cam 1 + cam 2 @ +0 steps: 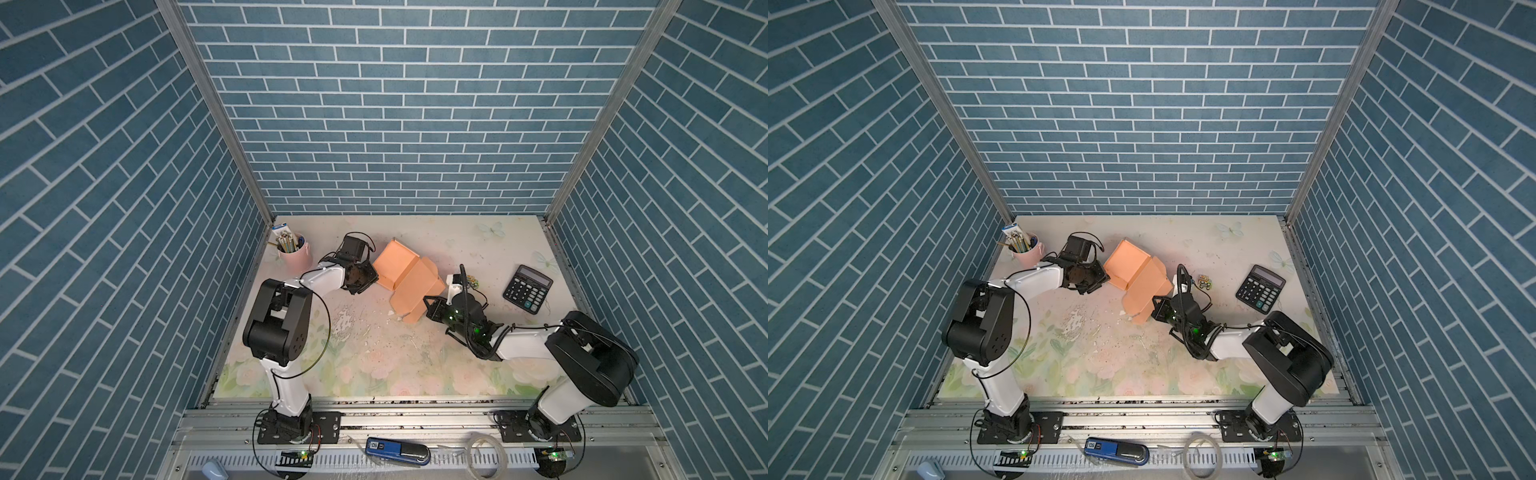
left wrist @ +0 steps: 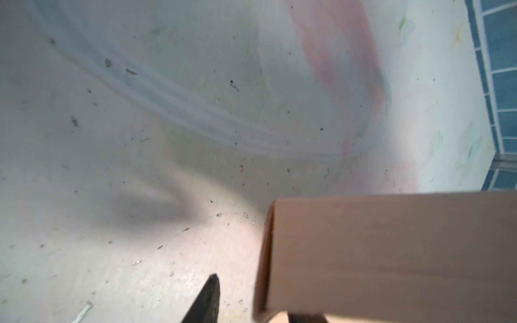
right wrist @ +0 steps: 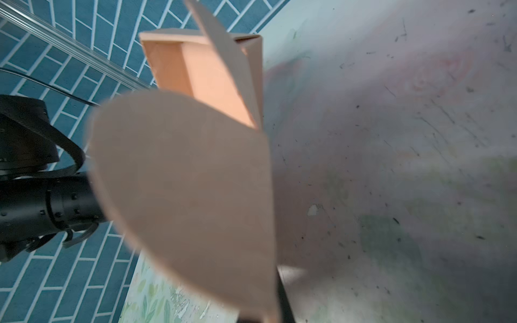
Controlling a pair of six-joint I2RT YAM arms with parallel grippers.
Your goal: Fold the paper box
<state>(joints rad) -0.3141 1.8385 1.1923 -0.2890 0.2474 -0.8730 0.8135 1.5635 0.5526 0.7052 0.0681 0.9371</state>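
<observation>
The paper box point(image 1: 409, 277) lies half formed near the middle of the desk point(image 1: 374, 357), between the two arms. Its shallow tray, walls up, sits toward the left arm, and the big lid panel with its rounded flap slopes up off the desk toward the right arm. The right end effector point(image 1: 428, 305) is clenched on the free edge of that flap, which fills much of the right wrist view. The left end effector point(image 1: 368, 279) stands released beside the tray's outer wall. In the left wrist view one fingertip point(image 2: 208, 299) shows clear of the cardboard, with the box's corner just beside it. The step in hand looks like swinging the lid over the tray. To do it well, the right arm should carry the flap in an arc about the crease rather than drag it sideways, since so light a box will likely slide. The left end effector would best brace or pinch the tray wall first, so the hinge folds cleanly. The hold on thin cardboard looks shallow, so a slow pull guards against slipping or tearing.
</observation>
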